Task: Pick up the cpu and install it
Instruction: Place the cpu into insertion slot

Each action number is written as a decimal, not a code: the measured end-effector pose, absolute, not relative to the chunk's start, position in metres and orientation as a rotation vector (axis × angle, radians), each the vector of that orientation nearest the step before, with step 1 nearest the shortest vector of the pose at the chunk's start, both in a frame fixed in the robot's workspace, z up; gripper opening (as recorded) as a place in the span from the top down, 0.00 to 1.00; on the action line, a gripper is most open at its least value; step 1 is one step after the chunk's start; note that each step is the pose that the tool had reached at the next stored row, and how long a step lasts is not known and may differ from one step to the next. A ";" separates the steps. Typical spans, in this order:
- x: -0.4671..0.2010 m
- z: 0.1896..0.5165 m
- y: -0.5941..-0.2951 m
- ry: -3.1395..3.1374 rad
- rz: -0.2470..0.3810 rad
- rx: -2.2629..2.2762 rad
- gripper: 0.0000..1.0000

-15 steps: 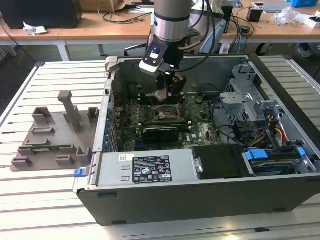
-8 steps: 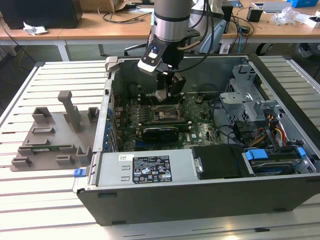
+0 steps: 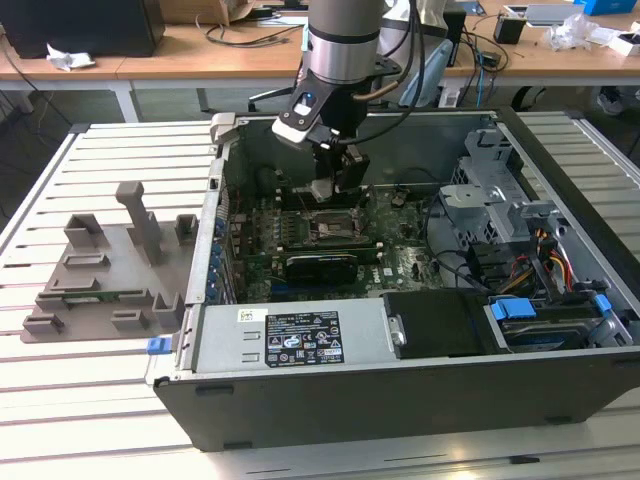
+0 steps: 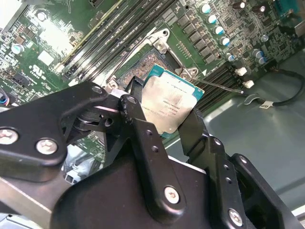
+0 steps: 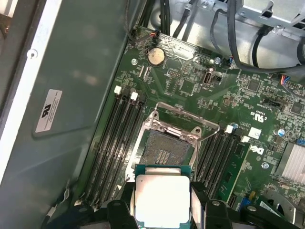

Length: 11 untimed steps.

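Observation:
My gripper (image 3: pixel 322 190) hangs inside an open computer case, just above the motherboard. It is shut on the cpu (image 4: pixel 169 107), a flat silvery square with a teal rim, with one black finger on each of two opposite edges. In the first wrist view the cpu (image 5: pixel 162 198) is level and lies a short way off the open socket (image 5: pixel 167 150), not over it. The socket's metal frame is swung up and its contact field is bare. The socket (image 3: pixel 330 228) lies below the gripper in the exterior view.
Memory slots (image 5: pixel 116 143) flank the socket on both sides. A drive cage (image 3: pixel 490 190) and cables fill the case toward the exterior view's right, and a power supply (image 3: pixel 300 335) lies along its front. A grey plastic tray (image 3: pixel 100 275) stands outside, toward the exterior view's left.

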<state>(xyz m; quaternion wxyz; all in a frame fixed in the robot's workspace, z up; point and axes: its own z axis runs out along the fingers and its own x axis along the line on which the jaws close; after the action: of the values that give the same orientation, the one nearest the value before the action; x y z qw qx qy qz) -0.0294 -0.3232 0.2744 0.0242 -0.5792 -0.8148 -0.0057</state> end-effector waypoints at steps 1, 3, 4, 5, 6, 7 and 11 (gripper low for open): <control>-0.029 0.274 -0.323 -2.517 -0.018 -1.797 0.45; -0.029 0.274 -0.323 -2.507 -0.018 -1.812 0.45; -0.029 0.274 -0.323 -2.501 -0.019 -1.820 0.45; -0.029 0.274 -0.323 -2.491 -0.019 -1.834 0.45; -0.029 0.274 -0.323 -2.483 -0.019 -1.845 0.45; -0.029 0.274 -0.323 -2.474 -0.020 -1.857 0.45; -0.029 0.274 -0.323 -2.447 -0.021 -1.893 0.45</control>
<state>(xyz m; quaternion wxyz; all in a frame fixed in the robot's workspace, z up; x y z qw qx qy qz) -0.0294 -0.3232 0.2744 0.0239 -0.6116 -0.7908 -0.0067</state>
